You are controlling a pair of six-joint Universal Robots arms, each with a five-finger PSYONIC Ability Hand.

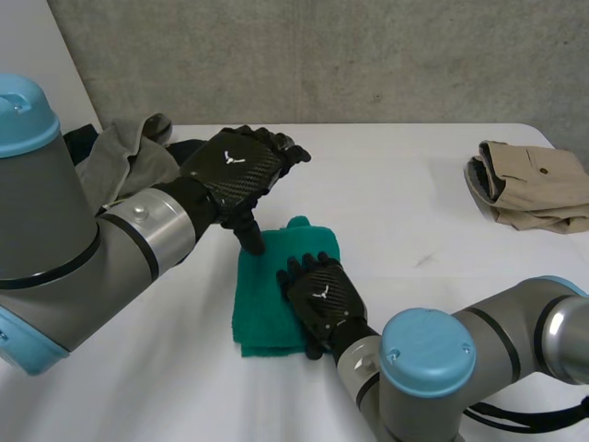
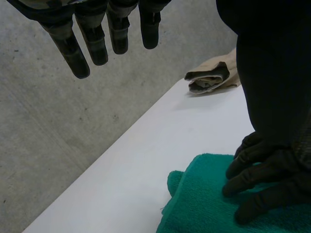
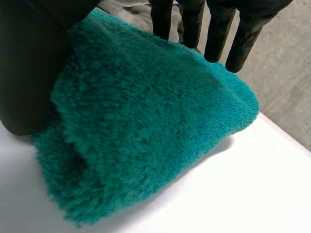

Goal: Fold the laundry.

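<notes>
A folded green towel (image 1: 259, 306) lies in the middle of the white table (image 1: 414, 221). My right hand (image 1: 322, 296) rests flat on the towel's right half, open, with straight fingers (image 3: 214, 34) reaching over the thick pile (image 3: 146, 126). My left hand (image 1: 241, 164) hovers above the towel's far left corner, open, its fingers (image 2: 97, 41) straight and spread. Its thumb points down at that corner; I cannot tell whether it touches. In the left wrist view the right hand (image 2: 262, 179) presses on the towel (image 2: 199, 208).
A folded beige garment (image 1: 534, 184) sits at the table's far right, also seen beyond the left fingers as the beige garment (image 2: 214, 77). A heap of grey and olive clothes (image 1: 129, 157) lies at the far left. A concrete wall stands behind the table.
</notes>
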